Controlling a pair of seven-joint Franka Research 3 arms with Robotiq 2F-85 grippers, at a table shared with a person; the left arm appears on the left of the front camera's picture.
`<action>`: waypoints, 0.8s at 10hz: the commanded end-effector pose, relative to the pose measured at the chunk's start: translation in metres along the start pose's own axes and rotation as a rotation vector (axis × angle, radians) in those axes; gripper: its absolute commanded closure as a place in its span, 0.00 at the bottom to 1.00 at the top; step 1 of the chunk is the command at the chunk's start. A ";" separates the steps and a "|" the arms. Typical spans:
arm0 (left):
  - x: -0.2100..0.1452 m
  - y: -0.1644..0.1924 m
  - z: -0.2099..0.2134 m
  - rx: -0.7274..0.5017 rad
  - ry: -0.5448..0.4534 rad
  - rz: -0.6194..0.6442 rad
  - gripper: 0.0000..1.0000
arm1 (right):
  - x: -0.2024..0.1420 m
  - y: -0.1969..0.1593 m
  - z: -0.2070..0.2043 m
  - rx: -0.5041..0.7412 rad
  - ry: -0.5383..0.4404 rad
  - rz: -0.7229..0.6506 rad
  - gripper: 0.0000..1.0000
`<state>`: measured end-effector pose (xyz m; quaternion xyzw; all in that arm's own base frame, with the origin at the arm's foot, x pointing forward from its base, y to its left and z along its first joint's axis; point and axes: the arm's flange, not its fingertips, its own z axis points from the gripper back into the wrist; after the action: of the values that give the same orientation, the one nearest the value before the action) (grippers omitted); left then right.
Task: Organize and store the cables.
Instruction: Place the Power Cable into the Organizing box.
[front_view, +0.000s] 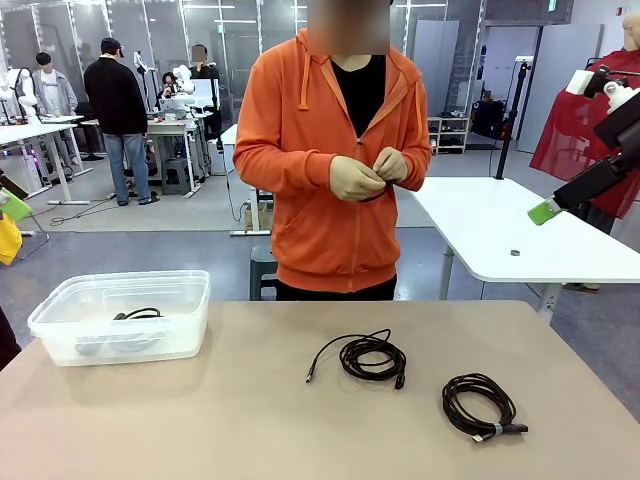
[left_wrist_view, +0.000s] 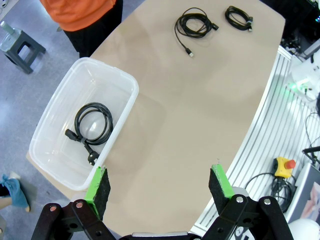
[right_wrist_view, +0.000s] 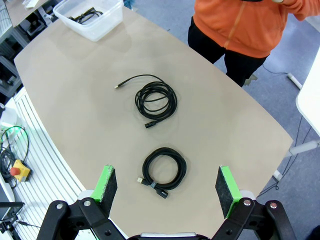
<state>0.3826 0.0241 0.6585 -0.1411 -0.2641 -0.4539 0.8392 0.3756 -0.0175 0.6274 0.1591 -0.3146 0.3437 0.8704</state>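
Note:
Two black cables lie coiled on the tan table: a loose coil with a free plug end near the middle, and a tighter coil to its right. A third cable, with a round plug, rests inside the clear plastic bin at the table's left. My left gripper hangs open high above the table beside the bin. My right gripper is open too, high over the tighter coil. Neither holds anything. A person in an orange hoodie pinches something small and dark between both hands.
The person stands at the far edge, opposite the middle coil. A white table stands behind on the right. A red stop button and loose wires lie on the ribbed metal platform beside my side of the table.

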 end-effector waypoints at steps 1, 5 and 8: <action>0.000 0.000 0.000 0.003 -0.001 -0.007 0.00 | 0.000 0.000 0.000 -0.003 0.005 -0.001 0.00; 0.000 0.000 0.000 0.003 -0.001 -0.007 0.00 | 0.000 0.000 0.000 -0.003 0.005 -0.001 0.00; 0.000 0.000 0.000 0.003 -0.001 -0.007 0.00 | 0.000 0.000 0.000 -0.003 0.005 -0.001 0.00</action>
<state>0.3826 0.0241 0.6585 -0.1411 -0.2641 -0.4539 0.8392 0.3756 -0.0175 0.6274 0.1591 -0.3146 0.3437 0.8704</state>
